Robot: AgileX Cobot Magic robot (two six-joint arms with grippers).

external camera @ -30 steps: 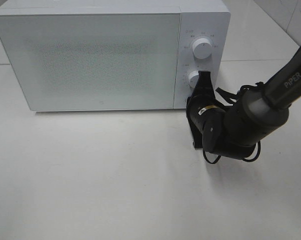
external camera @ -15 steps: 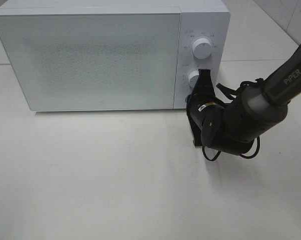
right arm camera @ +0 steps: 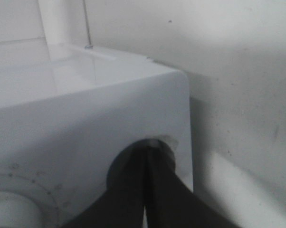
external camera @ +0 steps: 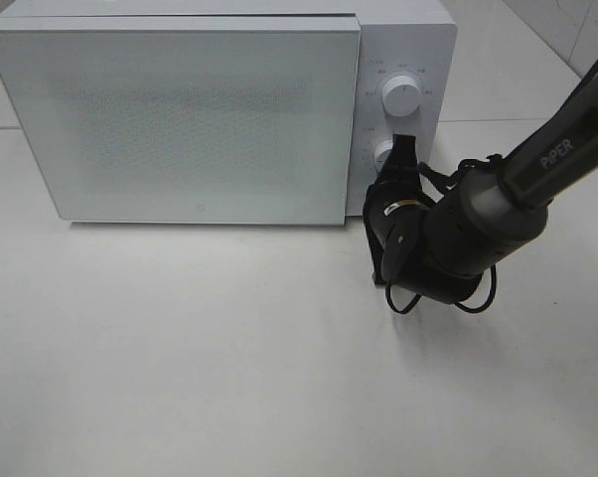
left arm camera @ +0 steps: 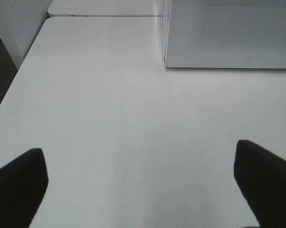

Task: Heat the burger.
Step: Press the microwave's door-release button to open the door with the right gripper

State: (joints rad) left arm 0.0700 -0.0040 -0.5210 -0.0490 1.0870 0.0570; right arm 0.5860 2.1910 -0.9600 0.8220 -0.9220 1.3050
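A: Main container on show?

B: A white microwave [external camera: 423,25], seen from a high camera. Stands on a white table [external camera: 180,348] and fills the upper left of that view. Has a frosted, speckled door [external camera: 180,114] across the front. Seems to sit a touch forward of the control panel [external camera: 423,60] along its right edge, though hard to tell for sure.

A: Anything inside it?

B: Cannot tell. Hides its inside behind that frosted door. No sight of the burger in any view, so cannot say where it is.

A: Controls?

B: Two round white knobs on the panel, right of the door: an upper dial [external camera: 402,96] and, directly beneath, a lower dial [external camera: 382,155].

A: State of the right gripper [external camera: 403,142]?

B: Black, fingers pressed together, nothing pinched between them. Reaches in from the right of the high view, with its tip against the door button below the lower dial. Shows in its own wrist camera as a single dark wedge [right arm camera: 144,185] pushed into a round shape on the microwave's front, near a rounded corner.

A: And the left gripper [left arm camera: 138,147]?

B: Spread wide, holding nothing. Hangs over the table with a lower corner of the microwave [left arm camera: 228,33] ahead, well apart from it. Only two dark fingers [left arm camera: 17,185] visible at the edges of its wrist camera; out of the high view altogether.
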